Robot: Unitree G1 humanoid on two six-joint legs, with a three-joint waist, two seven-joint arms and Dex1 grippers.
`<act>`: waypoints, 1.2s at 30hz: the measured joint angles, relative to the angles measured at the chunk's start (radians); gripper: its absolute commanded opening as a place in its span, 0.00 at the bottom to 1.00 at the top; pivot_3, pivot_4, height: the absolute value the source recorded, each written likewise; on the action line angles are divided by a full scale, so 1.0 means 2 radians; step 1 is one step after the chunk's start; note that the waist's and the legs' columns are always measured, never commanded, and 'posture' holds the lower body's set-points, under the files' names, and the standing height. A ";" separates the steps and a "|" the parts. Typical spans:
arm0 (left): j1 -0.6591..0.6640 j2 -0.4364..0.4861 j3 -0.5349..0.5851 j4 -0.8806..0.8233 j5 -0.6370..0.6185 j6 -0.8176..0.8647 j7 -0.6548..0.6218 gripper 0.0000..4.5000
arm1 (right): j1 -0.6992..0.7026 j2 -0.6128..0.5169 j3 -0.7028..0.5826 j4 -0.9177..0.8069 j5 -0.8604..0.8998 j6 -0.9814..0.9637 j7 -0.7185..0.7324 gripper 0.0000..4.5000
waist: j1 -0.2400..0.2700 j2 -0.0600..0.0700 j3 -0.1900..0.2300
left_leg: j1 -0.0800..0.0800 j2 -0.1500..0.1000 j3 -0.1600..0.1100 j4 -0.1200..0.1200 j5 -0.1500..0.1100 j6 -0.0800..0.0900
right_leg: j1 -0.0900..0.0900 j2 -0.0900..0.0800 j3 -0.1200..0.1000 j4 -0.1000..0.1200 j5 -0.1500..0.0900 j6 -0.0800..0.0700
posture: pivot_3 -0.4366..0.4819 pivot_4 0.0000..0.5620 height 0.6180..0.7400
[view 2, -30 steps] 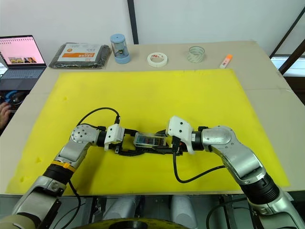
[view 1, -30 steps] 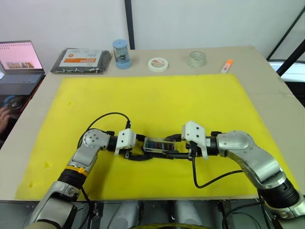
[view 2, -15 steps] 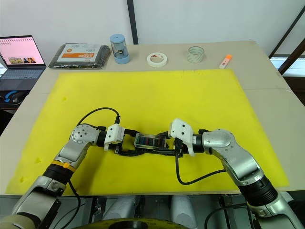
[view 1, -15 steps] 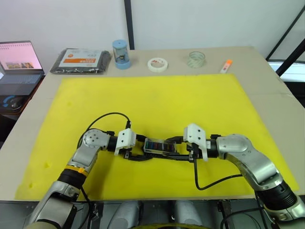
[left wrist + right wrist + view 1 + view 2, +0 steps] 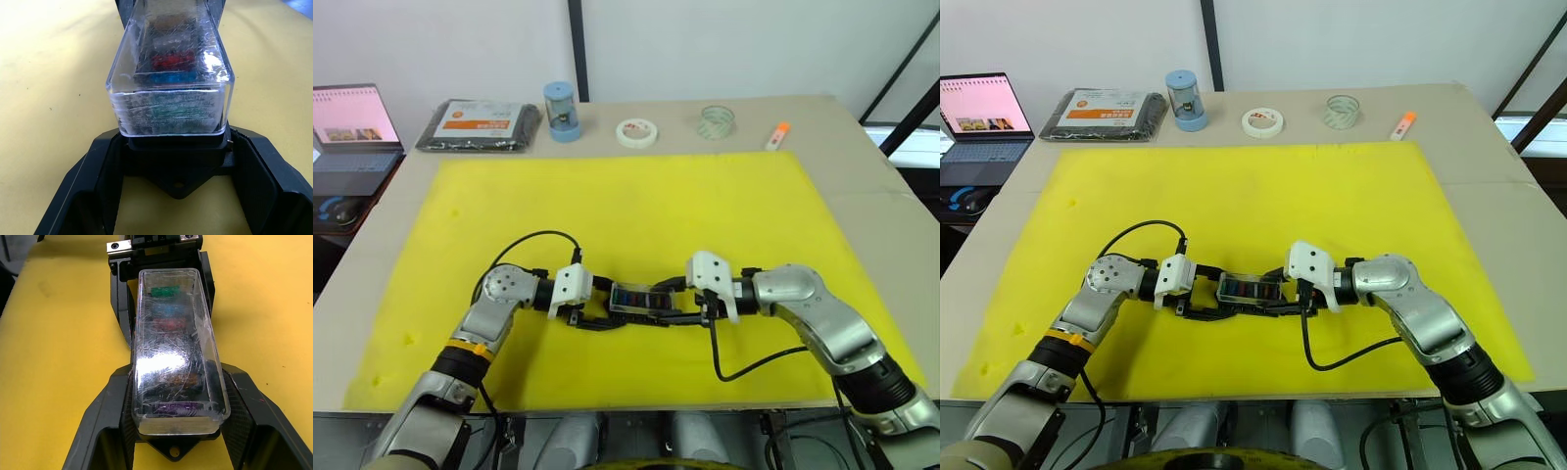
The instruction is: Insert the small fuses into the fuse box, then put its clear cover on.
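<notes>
Both hands clamp opposite ends of the fuse box, left hand on its black base, right hand on the seated clear cover; tape rolls [image 5: 637, 131], packet [image 5: 479, 123] lie well apart at the surface's [image 5: 862, 186] far edge.

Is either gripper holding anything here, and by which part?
Both hold the fuse box, one at each end: left gripper clamps its black base, right gripper the clear cover, which is already on.

A lab bench: yellow mat [image 5: 626, 215] on a table [image 5: 862, 176], laptop [image 5: 347, 132] off its left edge, tape rolls [image 5: 636, 131] along the far edge.
</notes>
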 measured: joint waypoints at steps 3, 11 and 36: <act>0.000 0.000 0.000 0.000 0.000 0.000 0.000 0.61 | 0.001 0.000 0.000 -0.001 0.000 0.000 0.001 0.42 | 0.000 0.000 0.000 | 0.000 0.000 0.000 0.000 0.000 0.000 | 0.000 0.000 0.000 0.000 0.000 0.000 | 0.48 0.27 1.00; 0.000 0.001 0.000 0.000 0.000 0.000 0.001 0.61 | 0.003 -0.002 0.000 -0.006 -0.001 0.001 0.002 0.59 | 0.000 0.000 0.000 | 0.000 0.000 0.000 0.000 0.000 0.000 | 0.000 0.000 0.000 0.000 0.000 0.000 | 0.48 0.27 1.00; 0.004 0.003 0.000 -0.005 0.000 0.000 0.004 0.61 | 0.044 -0.085 -0.087 -0.048 0.031 0.046 0.030 0.99 | 0.000 0.000 0.000 | 0.000 0.000 0.000 0.000 0.000 0.000 | 0.000 0.000 0.000 0.000 0.000 0.000 | 0.48 0.27 1.00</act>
